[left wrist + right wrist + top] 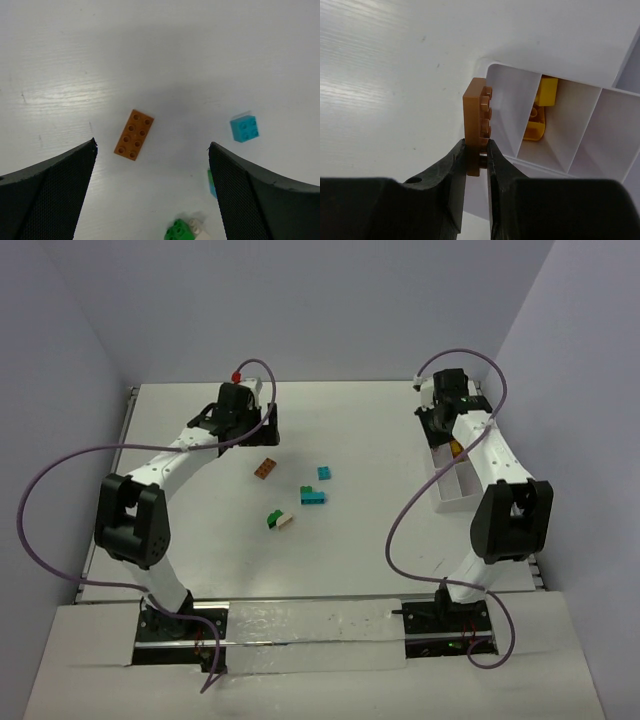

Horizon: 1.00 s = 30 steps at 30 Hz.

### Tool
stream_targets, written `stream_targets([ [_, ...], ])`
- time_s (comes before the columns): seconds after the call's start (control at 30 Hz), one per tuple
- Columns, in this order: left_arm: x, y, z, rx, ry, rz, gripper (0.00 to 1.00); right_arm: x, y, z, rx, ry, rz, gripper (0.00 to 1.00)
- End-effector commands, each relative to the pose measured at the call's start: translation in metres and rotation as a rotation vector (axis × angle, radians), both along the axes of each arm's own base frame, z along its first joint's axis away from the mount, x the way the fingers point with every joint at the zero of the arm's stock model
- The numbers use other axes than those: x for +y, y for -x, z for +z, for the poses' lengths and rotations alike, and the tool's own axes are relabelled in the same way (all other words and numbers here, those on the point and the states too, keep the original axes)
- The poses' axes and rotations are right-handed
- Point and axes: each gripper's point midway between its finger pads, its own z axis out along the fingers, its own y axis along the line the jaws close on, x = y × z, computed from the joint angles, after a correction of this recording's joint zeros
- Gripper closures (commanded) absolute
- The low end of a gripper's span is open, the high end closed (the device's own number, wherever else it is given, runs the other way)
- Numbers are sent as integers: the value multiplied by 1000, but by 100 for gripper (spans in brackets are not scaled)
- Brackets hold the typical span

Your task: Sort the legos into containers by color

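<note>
My right gripper (476, 146) is shut on a brown brick (476, 120) held on edge over the far corner of the white tray (507, 107). One compartment holds yellow bricks (541, 110). In the top view that gripper (446, 430) hangs over the tray's far end (445, 498). My left gripper (152, 145) is open and empty above the table, also seen from the top (258, 430). Below it lie an orange brick (134, 134), a teal brick (244, 128) and a green-and-white pair (184, 231). A teal-and-green brick (211, 183) is half hidden by my finger.
The loose bricks lie mid-table: orange (265, 469), teal (324, 473), teal-green (313, 496), green-white (280, 520). A small red piece (237, 372) shows behind the left gripper. Walls close in the back and sides.
</note>
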Motion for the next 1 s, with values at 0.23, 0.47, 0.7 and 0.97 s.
stream_targets([
  [0.23, 10, -3, -25, 28, -156, 24, 1, -30, -14, -13, 59, 67, -121, 100],
  [0.47, 5, -5, -30, 53, -154, 16, 1, -43, -11, -24, 99, 76, -156, 96],
  [0.7, 10, -5, -34, 55, -179, 37, 1, -46, -10, -32, 124, 71, -165, 93],
  [0.97, 9, -5, -39, 58, -214, 28, 1, -41, -10, -32, 131, 42, -156, 53],
])
